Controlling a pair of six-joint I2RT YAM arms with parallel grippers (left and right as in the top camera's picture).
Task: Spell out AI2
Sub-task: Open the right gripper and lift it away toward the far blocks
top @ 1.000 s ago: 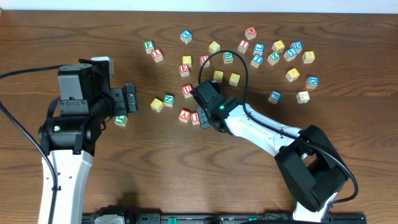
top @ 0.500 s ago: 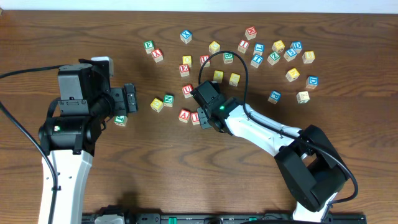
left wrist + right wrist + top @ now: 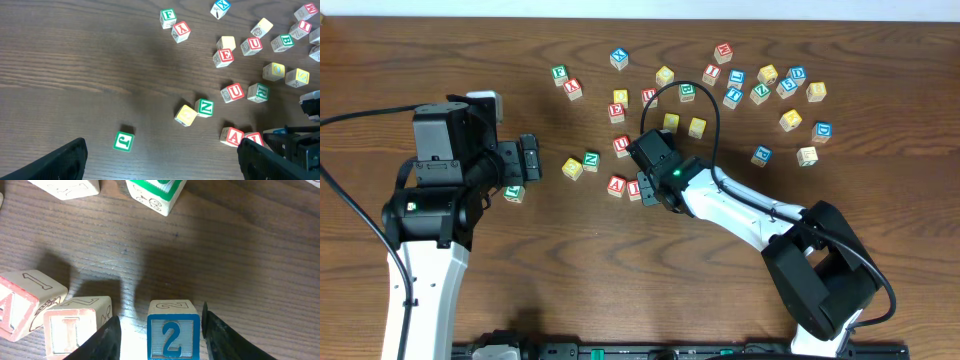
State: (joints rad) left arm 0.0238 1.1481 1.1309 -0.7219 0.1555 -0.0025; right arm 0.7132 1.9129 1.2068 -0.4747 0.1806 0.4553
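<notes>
The red A cube (image 3: 20, 305) and the red I cube (image 3: 75, 327) sit side by side on the wooden table, touching. Just right of them stands the blue 2 cube (image 3: 173, 335), on the table between the fingers of my right gripper (image 3: 161, 332). That gripper is open, with a gap only on the left side of the cube. From overhead, the A cube (image 3: 617, 185) and I cube (image 3: 634, 188) show left of the right gripper (image 3: 655, 192), which hides the 2. My left gripper (image 3: 162, 165) hangs open and empty over bare wood, well left of the row.
A green J cube (image 3: 123, 140) lies near the left gripper. A yellow cube (image 3: 185, 115) and a green N cube (image 3: 204, 107) sit behind the row. Several more letter cubes (image 3: 760, 85) are scattered across the far right of the table (image 3: 570, 290).
The right gripper's jaws have spread apart around the 2 cube. Neither arm has shifted, and no cube has moved.
</notes>
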